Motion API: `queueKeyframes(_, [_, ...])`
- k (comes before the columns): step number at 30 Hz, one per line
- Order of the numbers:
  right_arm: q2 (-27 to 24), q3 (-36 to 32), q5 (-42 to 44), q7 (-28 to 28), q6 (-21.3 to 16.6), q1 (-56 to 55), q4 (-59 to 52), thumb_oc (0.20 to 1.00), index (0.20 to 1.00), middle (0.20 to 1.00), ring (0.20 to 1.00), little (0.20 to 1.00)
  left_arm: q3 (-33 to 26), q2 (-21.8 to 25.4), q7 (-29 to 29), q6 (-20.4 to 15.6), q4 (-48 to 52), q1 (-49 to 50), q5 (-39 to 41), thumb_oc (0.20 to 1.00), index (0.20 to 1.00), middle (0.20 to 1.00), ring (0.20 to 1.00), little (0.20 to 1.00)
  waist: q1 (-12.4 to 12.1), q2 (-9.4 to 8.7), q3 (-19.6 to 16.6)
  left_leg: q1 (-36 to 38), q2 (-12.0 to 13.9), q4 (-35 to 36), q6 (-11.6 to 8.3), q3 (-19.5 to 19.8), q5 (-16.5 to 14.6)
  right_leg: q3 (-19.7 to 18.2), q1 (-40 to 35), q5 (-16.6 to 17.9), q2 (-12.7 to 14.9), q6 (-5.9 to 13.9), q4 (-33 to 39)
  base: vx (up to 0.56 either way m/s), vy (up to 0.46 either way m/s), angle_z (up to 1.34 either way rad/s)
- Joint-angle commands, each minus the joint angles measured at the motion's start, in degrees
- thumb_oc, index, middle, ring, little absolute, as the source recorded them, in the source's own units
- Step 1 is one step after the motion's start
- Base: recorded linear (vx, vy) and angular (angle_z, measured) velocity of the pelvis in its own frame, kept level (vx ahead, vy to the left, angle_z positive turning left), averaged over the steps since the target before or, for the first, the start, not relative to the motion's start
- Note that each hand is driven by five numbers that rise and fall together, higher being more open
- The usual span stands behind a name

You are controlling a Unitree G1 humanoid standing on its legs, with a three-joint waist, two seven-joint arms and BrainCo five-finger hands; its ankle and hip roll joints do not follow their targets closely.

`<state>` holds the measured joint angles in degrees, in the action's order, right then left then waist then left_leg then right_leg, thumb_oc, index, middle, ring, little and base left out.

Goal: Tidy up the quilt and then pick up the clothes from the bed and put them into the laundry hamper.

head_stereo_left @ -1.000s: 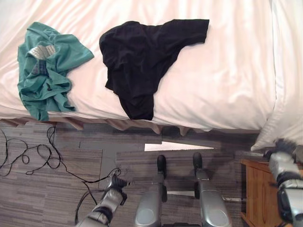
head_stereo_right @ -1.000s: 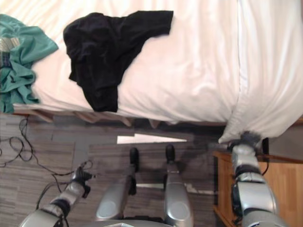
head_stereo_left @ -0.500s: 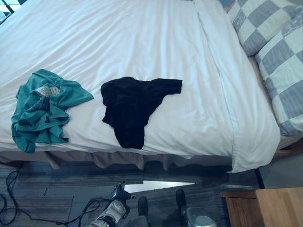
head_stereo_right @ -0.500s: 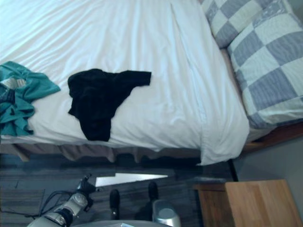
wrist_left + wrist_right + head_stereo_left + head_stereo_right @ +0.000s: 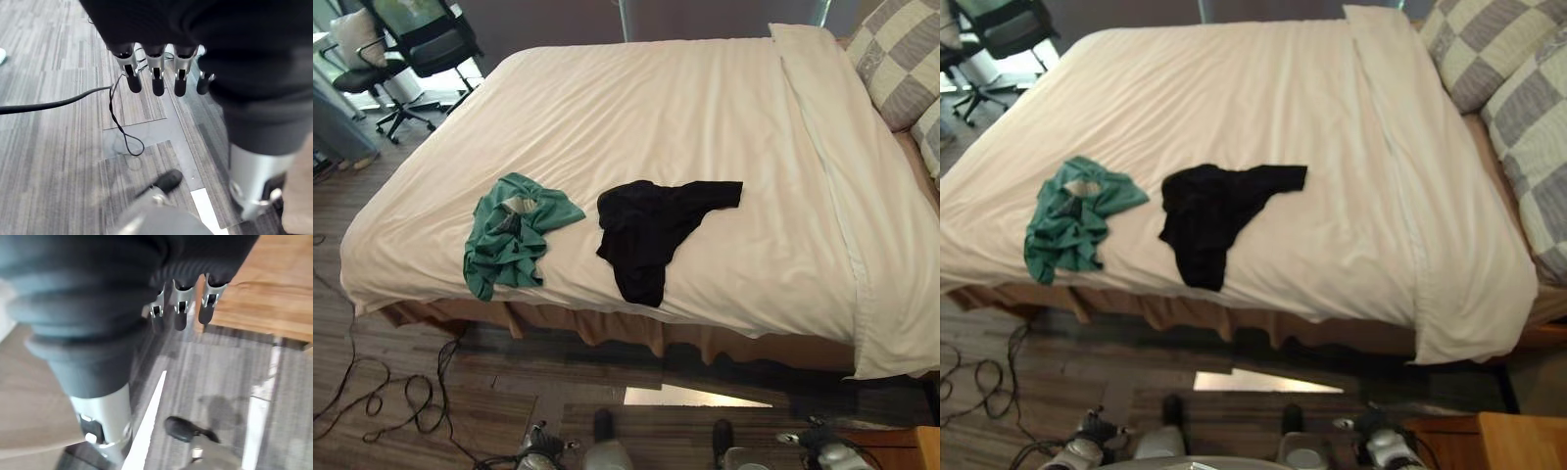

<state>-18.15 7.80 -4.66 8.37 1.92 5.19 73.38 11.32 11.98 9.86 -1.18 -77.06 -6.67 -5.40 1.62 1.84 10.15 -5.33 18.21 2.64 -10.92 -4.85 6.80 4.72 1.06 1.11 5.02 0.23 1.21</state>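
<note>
A white quilt (image 5: 705, 127) lies spread flat over the bed. On its near side rest a crumpled green garment (image 5: 512, 233) and, to its right, a black garment (image 5: 656, 227) whose lower end reaches the bed's edge. Both hands hang low over the floor in front of the bed, far from the clothes. My left hand (image 5: 540, 448) is open, its fingers (image 5: 154, 73) straight and holding nothing. My right hand (image 5: 1376, 443) is open too, with its fingers (image 5: 180, 308) relaxed beside the wooden nightstand (image 5: 264, 293).
Checked pillows (image 5: 1489, 59) sit at the bed's head on the right. The quilt's corner (image 5: 1459, 333) hangs over the near right edge. Office chairs (image 5: 406, 44) stand beyond the bed's far left corner. Grey plank floor (image 5: 54, 147) runs along the bed.
The camera has lifted, so the whole bed shows now. My right hand, at the quilt's hanging corner a second ago, now hangs low away from it. The clothes have not moved.
</note>
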Motion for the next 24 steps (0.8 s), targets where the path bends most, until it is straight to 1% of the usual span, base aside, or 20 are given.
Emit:
queueKeyframes(1, [0.87, 0.57, -0.85, -0.82, -0.02, -1.43, 1.08, 1.000, 1.000, 1.000, 1.000, 1.000, 1.54, 1.81, 0.38, -0.27, 0.75, -1.14, -4.00, 1.000, 1.000, 1.000, 1.000, 1.000, 1.13, -1.79, -2.38, -1.66, 0.15, 2.36, 1.21, 0.65, 3.86, -0.82, -2.73, 0.65, 11.54, 10.61, 1.76, 0.25, 0.471, 0.08])
queueKeyframes(3, [1.05, -0.74, -0.69, -0.96, 0.13, -2.53, 1.86, 1.000, 1.000, 1.000, 1.000, 1.000, 2.24, 2.18, 0.23, 0.02, 0.89, -1.46, -5.30, 1.000, 1.000, 1.000, 1.000, 1.000, 1.22, -2.15, -3.01, -1.55, -0.96, 2.36, 1.21, 0.60, 2.83, -0.41, -3.15, 1.83, 12.83, 11.39, 0.93, 0.24, 0.407, 0.22])
queueKeyframes(5, [1.31, -1.87, -0.02, -0.45, 0.79, -2.32, 2.76, 1.000, 1.000, 1.000, 1.000, 1.000, 2.64, 2.78, -0.02, 0.41, 1.25, -2.49, -5.16, 1.000, 1.000, 1.000, 1.000, 1.000, 1.15, -4.10, -2.17, -0.63, -3.71, 1.49, 2.40, -0.74, 0.97, -0.72, -1.75, 7.93, 16.48, 12.57, -3.28, 0.19, 0.447, 0.25])
queueKeyframes(6, [1.78, -1.96, 0.57, -0.20, 1.19, -1.94, 2.73, 1.000, 1.000, 1.000, 1.000, 1.000, 2.12, 3.51, -0.22, 0.75, 1.10, -2.77, -4.32, 1.000, 1.000, 1.000, 1.000, 1.000, 0.87, -4.52, -1.26, -0.12, -4.34, 1.21, 3.44, -2.59, 0.41, 0.51, 0.45, 11.05, 17.90, 11.58, -7.20, 0.11, 0.428, -0.07])
queueKeyframes(7, [2.31, -1.76, 1.22, -0.40, 1.14, -1.84, 2.22, 1.000, 1.000, 1.000, 1.000, 1.000, 1.64, 4.29, -0.40, 0.95, 1.09, -2.94, -4.08, 1.000, 1.000, 1.000, 1.000, 1.000, 0.51, -4.31, -0.97, 0.55, -4.58, 1.54, 4.53, -4.58, 0.00, 3.12, 2.20, 10.62, 18.29, 10.70, -9.86, 0.11, 0.469, -0.26])
queueKeyframes(9, [2.99, -1.05, 2.73, -0.49, 0.27, -1.44, 0.43, 1.000, 1.000, 1.000, 1.000, 1.000, 2.39, 5.19, -1.26, 1.27, 1.65, -2.99, -4.69, 1.000, 1.000, 1.000, 1.000, 1.000, 1.46, -4.03, -0.52, 1.53, -5.70, 2.36, 5.65, -5.65, -0.68, 3.23, 5.93, 7.55, 13.50, 8.92, -15.39, 0.17, 0.484, -0.36])
queueKeyframes(10, [4.01, 0.77, 3.50, -0.66, -0.40, -1.59, -1.13, 1.000, 1.000, 1.000, 1.000, 1.000, 3.09, 6.63, -2.25, 1.63, 1.80, -3.29, -6.08, 1.000, 1.000, 1.000, 1.000, 1.000, 3.23, -4.61, 0.59, 2.06, -6.82, 2.36, 5.97, -6.32, -0.87, 1.51, 8.30, 1.87, 3.34, 7.66, -14.93, 0.22, 0.418, -0.39])
queueKeyframes(11, [4.31, 1.52, 3.74, -0.45, -0.70, -1.39, -1.72, 1.000, 1.000, 1.000, 1.000, 1.000, 3.13, 7.01, -2.68, 1.76, 1.50, -3.51, -6.39, 1.000, 1.000, 1.000, 1.000, 1.000, 3.66, -5.10, 0.76, 2.40, -7.95, 2.36, 6.16, -6.99, -1.29, 1.96, 8.09, 1.26, 0.15, 7.10, -12.30, 0.18, 0.289, -0.36])
queueKeyframes(12, [4.31, 1.52, 3.74, -0.45, -0.70, -1.39, -1.72, 1.000, 1.000, 1.000, 1.000, 1.000, 3.13, 7.01, -2.68, 1.76, 1.50, -3.51, -6.39, 1.000, 1.000, 1.000, 1.000, 1.000, 3.67, -5.09, 0.75, 2.39, -7.95, 2.36, 6.15, -6.98, -1.29, 1.97, 8.09, 1.27, 0.15, 7.09, -12.29, 0.21, 0.178, -0.19])
queueKeyframes(13, [4.94, 3.09, 3.59, -0.92, -1.34, -1.45, -3.04, 1.000, 1.000, 1.000, 1.000, 1.000, 2.64, 7.35, -2.98, 1.85, 0.89, -3.39, -6.67, 1.000, 1.000, 1.000, 1.000, 1.000, 3.95, -5.87, 0.80, 3.90, -10.54, 2.36, 6.58, -7.64, -2.91, 5.58, 9.11, 1.47, -3.19, 5.86, -8.01, 0.13, 0.095, -0.05])
queueKeyframes(14, [4.94, 3.09, 3.59, -0.92, -1.34, -1.45, -3.04, 1.000, 1.000, 1.000, 1.000, 1.000, 2.64, 7.35, -2.98, 1.85, 0.89, -3.39, -6.67, 1.000, 1.000, 1.000, 1.000, 1.000, 3.96, -5.87, 0.84, 3.94, -10.53, 2.36, 6.58, -7.62, -2.91, 5.60, 9.06, 1.48, -3.19, 5.86, -7.98, 0.31, 0.234, -0.02])
queueKeyframes(15, [4.76, 4.61, 2.45, -1.20, -1.54, -1.78, -4.23, 1.000, 1.000, 1.000, 1.000, 1.000, 2.54, 6.77, -2.93, 1.62, 0.58, -3.46, -7.65, 1.000, 1.000, 1.000, 1.000, 1.000, 4.65, -5.87, 0.83, 6.20, -13.68, 2.36, 7.78, -7.54, -5.44, 5.75, 8.28, 1.58, -3.74, 4.46, -4.54, 0.17, 0.138, 0.07])
queueKeyframes(16, [4.78, 4.61, 2.45, -1.20, -1.54, -1.76, -4.24, 1.000, 1.000, 1.000, 1.000, 1.000, 2.54, 6.79, -2.93, 1.62, 0.57, -3.48, -7.65, 1.000, 1.000, 1.000, 1.000, 1.000, 4.69, -5.91, 0.74, 6.04, -13.72, 2.36, 7.80, -7.51, -5.34, 5.76, 8.38, 1.69, -3.70, 4.46, -4.45, 0.27, 0.195, 0.16])
queueKeyframes(17, [4.51, 5.25, 2.20, -1.48, -1.50, -1.71, -4.43, 1.000, 1.000, 1.000, 1.000, 1.000, 2.74, 6.45, -2.87, 1.40, 0.64, -3.41, -8.47, 1.000, 1.000, 1.000, 1.000, 1.000, 4.66, -5.86, 0.74, 6.90, -15.29, 0.62, 8.38, -7.11, -6.53, 4.52, 6.69, 1.72, -3.49, 3.43, -3.13, 0.15, 0.117, 0.35])
queueKeyframes(18, [3.94, 5.68, 2.07, -1.53, -1.76, -1.26, -4.51, 1.000, 1.000, 1.000, 1.000, 1.000, 3.04, 5.95, -2.46, 1.03, 1.08, -3.55, -8.71, 1.000, 1.000, 1.000, 1.000, 1.000, 4.47, -5.50, 1.05, 4.49, -16.45, -6.80, 8.23, -7.05, -9.00, 3.33, 5.17, 1.70, -2.81, 2.98, -1.68, 0.16, 0.154, 0.40])
queueKeyframes(19, [3.59, 6.05, 1.82, -1.41, -1.48, -1.03, -4.37, 1.000, 1.000, 1.000, 1.000, 1.000, 3.47, 5.32, -2.32, 0.84, 1.67, -3.56, -8.46, 1.000, 1.000, 1.000, 1.000, 1.000, 3.89, -5.36, 1.82, 1.90, -16.35, -12.54, 7.10, -7.15, -8.36, 3.20, 4.24, 1.76, -2.24, 2.39, -1.25, 0.09, 0.124, 0.32])
queueKeyframes(20, [2.53, 6.04, 2.11, -0.49, -1.17, 0.33, -3.88, 1.000, 1.000, 1.000, 1.000, 1.000, 4.64, 3.77, -1.88, 0.22, 4.81, -5.43, -6.28, 1.000, 1.000, 1.000, 1.000, 1.000, 2.83, -6.07, 3.88, -4.84, -16.84, -25.77, 2.98, -4.35, -5.40, 3.60, 2.00, 2.26, -0.51, 1.38, -0.09, 0.03, 0.063, 0.24])
queueKeyframes(21, [2.55, 6.04, 2.11, -0.49, -1.17, 0.37, -3.87, 1.000, 1.000, 1.000, 1.000, 1.000, 4.64, 3.79, -1.88, 0.23, 4.81, -5.45, -6.28, 1.000, 1.000, 1.000, 1.000, 1.000, 3.00, -6.14, 3.69, -5.09, -16.97, -25.67, 3.02, -4.24, -5.20, 3.72, 2.22, 2.31, -0.39, 1.39, -0.08, 0.03, 0.051, 0.16])
queueKeyframes(22, [2.08, 5.48, 2.05, 0.10, -0.78, 0.95, -3.12, 1.000, 1.000, 1.000, 1.000, 1.000, 5.19, 3.20, -1.47, -0.01, 5.58, -6.30, -5.19, 1.000, 1.000, 1.000, 1.000, 1.000, 2.86, -6.61, 4.34, -8.07, -16.95, -30.20, 1.71, -2.80, -4.33, 4.05, 1.71, 2.47, 0.39, 1.21, 0.47, 0.04, 0.073, 0.20])
queueKeyframes(24, [1.97, 4.95, 2.13, 0.68, -0.66, 1.67, -2.56, 1.000, 1.000, 1.000, 1.000, 1.000, 6.03, 2.36, -1.32, -0.33, 6.23, -6.74, -4.59, 1.000, 1.000, 1.000, 1.000, 1.000, 3.31, -6.06, 4.00, -7.94, -14.51, -26.73, 2.73, -2.94, -5.44, 3.47, 1.58, 2.96, 1.01, 2.27, 1.77, 0.11, 0.211, 0.14])
